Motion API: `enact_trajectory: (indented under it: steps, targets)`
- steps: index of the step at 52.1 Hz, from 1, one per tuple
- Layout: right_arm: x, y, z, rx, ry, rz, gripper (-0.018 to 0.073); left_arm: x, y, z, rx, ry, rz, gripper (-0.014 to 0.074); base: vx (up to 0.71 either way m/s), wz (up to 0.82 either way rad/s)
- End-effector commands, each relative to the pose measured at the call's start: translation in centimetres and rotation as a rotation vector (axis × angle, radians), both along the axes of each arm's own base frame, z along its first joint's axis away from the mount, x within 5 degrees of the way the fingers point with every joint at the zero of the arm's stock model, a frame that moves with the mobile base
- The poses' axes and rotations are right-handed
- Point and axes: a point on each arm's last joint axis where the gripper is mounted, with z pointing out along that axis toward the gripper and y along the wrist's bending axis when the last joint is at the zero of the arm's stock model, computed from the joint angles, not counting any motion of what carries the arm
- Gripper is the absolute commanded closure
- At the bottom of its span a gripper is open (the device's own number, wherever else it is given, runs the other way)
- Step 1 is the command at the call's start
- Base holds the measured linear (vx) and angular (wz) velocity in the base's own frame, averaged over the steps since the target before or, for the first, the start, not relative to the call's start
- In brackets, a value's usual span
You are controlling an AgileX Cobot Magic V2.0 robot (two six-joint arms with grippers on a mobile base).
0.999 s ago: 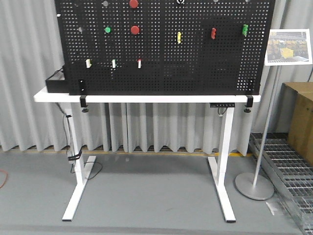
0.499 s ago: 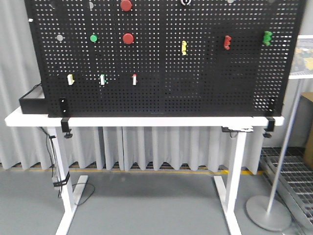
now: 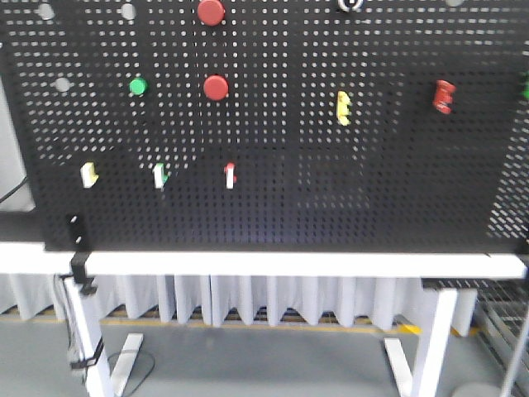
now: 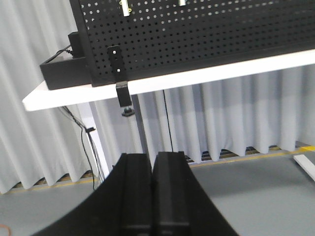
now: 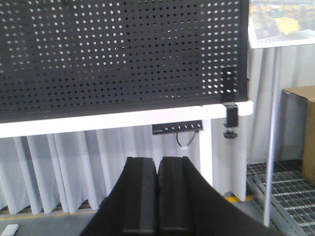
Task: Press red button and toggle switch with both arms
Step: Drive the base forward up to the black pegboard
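Left gripper (image 4: 153, 158) and right gripper (image 5: 157, 161) both have their jaws pressed together, holding nothing, pointed below the table (image 3: 289, 263) edge. Up on the pegboard (image 3: 372, 190), the lower red button (image 3: 216, 87) looks rigid and sprung, so push its face squarely. The small toggle switch (image 3: 230, 174) beneath it probably wants a nudge at its tip, not a grasp.

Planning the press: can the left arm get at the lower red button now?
Not yet, only once driven closer and raised: the shut left pincer sits below the table edge, the lower red button is high on the board, and nothing blocks the way.
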Motion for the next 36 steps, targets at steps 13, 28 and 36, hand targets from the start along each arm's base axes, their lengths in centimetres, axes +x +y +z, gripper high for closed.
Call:
enact_trajectory:
  steps: [13,28,36]
  targets:
    - [-0.07,0.00,0.41,-0.010,-0.081,-0.004,0.0559,0.05,0.07,-0.35,-0.016,-0.060,0.008,0.0595,0.45,0.01]
    - [-0.07,0.00,0.41,-0.010,-0.081,-0.004,0.0559,0.05,0.07,-0.35,-0.016,-0.060,0.008,0.0595,0.44,-0.01]
    - [-0.07,0.00,0.41,-0.010,-0.081,-0.004,0.0559,0.05,0.07,-0.35,-0.016,-0.060,0.008,0.0595,0.38,0.02]
